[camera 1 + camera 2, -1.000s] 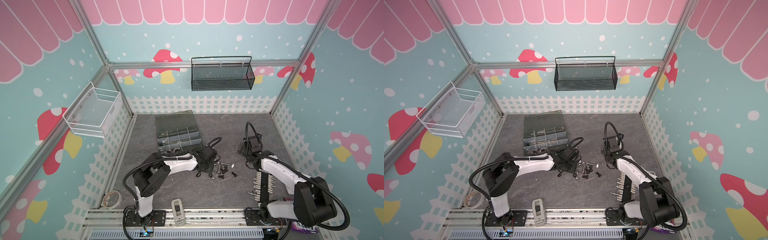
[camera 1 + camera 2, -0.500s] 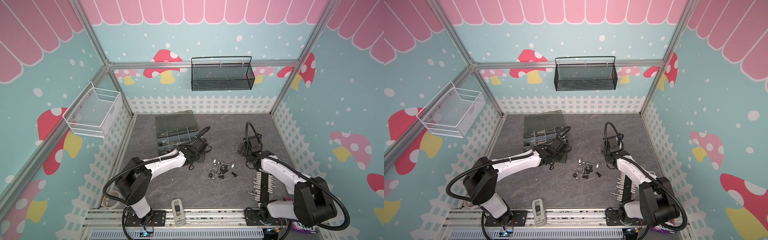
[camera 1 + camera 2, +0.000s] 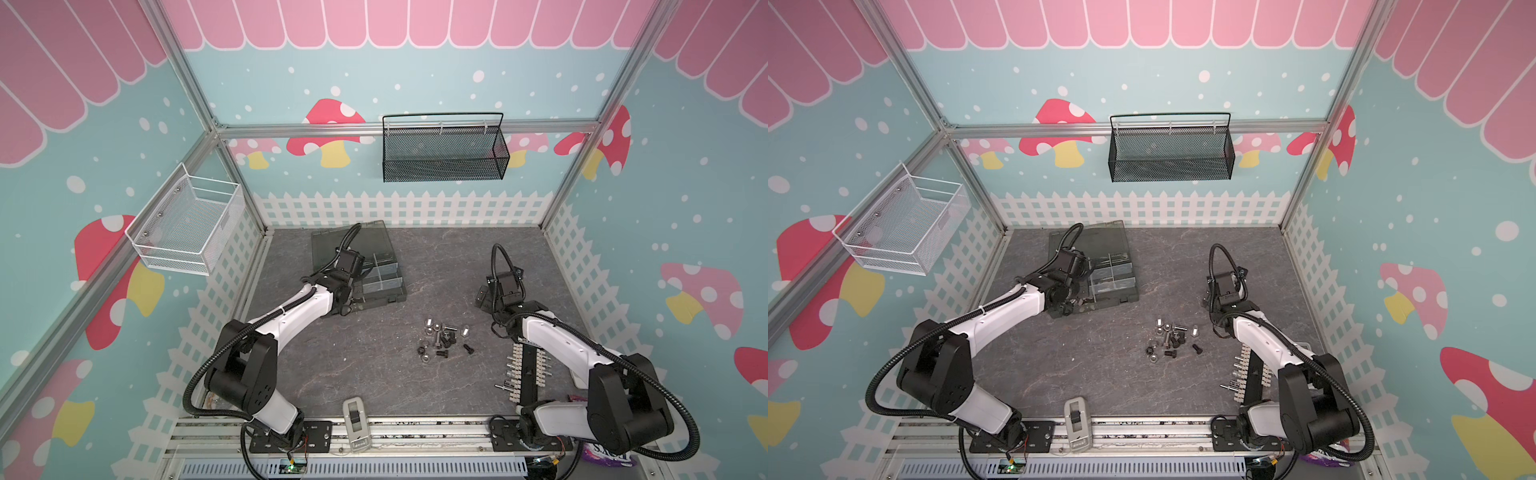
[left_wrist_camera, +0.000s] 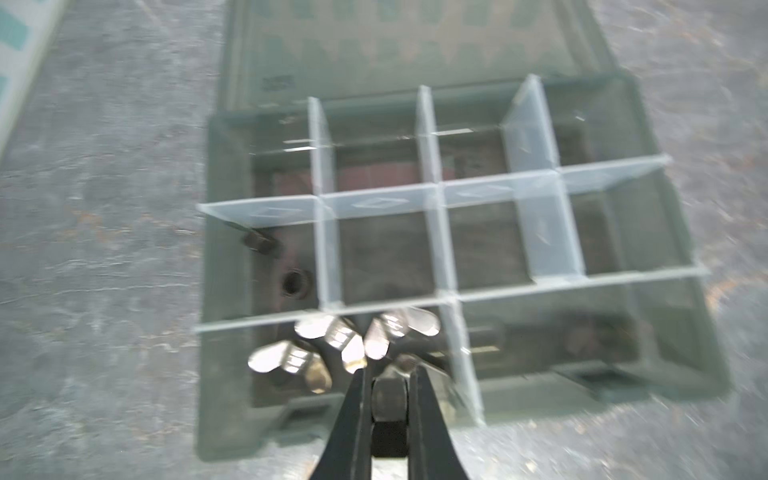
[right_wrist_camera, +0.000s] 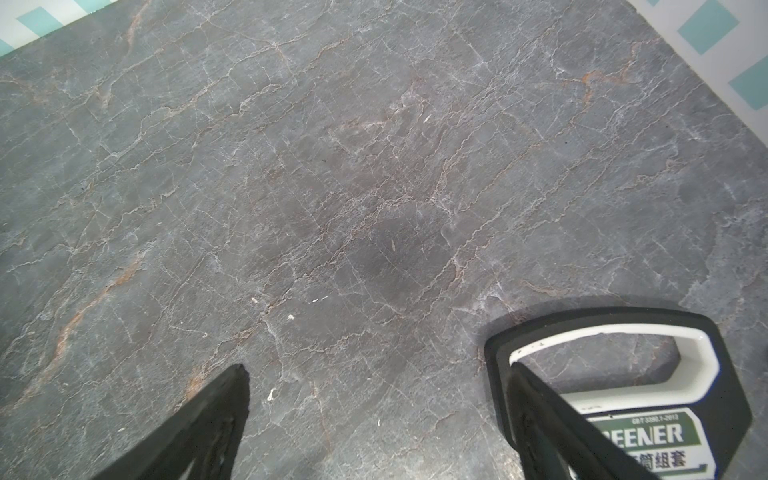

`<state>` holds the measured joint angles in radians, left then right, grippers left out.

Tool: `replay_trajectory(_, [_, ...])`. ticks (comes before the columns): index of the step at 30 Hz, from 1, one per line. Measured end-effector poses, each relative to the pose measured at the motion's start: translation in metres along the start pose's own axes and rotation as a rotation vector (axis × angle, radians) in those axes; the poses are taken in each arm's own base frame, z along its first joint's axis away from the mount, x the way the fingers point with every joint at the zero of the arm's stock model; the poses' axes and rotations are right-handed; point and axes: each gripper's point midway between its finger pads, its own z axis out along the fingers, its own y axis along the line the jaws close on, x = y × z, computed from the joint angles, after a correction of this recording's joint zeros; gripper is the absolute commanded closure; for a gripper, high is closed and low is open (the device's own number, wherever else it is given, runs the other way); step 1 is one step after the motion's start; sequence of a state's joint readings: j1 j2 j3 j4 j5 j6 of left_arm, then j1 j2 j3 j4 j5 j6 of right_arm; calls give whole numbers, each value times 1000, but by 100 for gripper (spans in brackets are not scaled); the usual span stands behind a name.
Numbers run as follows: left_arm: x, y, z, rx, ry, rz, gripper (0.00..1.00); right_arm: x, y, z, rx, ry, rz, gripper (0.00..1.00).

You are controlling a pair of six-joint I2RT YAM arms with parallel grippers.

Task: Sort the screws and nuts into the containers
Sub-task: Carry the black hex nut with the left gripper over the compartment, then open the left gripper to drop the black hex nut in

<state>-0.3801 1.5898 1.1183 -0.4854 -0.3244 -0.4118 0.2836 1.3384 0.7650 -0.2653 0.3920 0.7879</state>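
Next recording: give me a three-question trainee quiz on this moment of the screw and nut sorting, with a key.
1. True or false: the right pincer is shut on a screw.
2. The left pincer, shut on a black hex piece, hangs over an organizer box compartment holding: A. silver wing nuts B. rubber bands C. nothing at all
3. Fill in: the loose screws and nuts lie on the ____, outside the box.
Key: 1. False; it stands open over the bare table. 2. A. 3. table.
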Motion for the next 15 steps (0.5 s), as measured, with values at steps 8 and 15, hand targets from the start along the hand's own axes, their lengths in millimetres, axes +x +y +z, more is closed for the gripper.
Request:
replay_trajectory(8, [-27, 36, 21, -81, -14, -57, 90, -2, 0, -2, -5, -7, 3, 3])
replay_trajectory(15, [-23, 55, 49, -134, 37, -78, 89, -2, 0, -2, -5, -7, 3, 3])
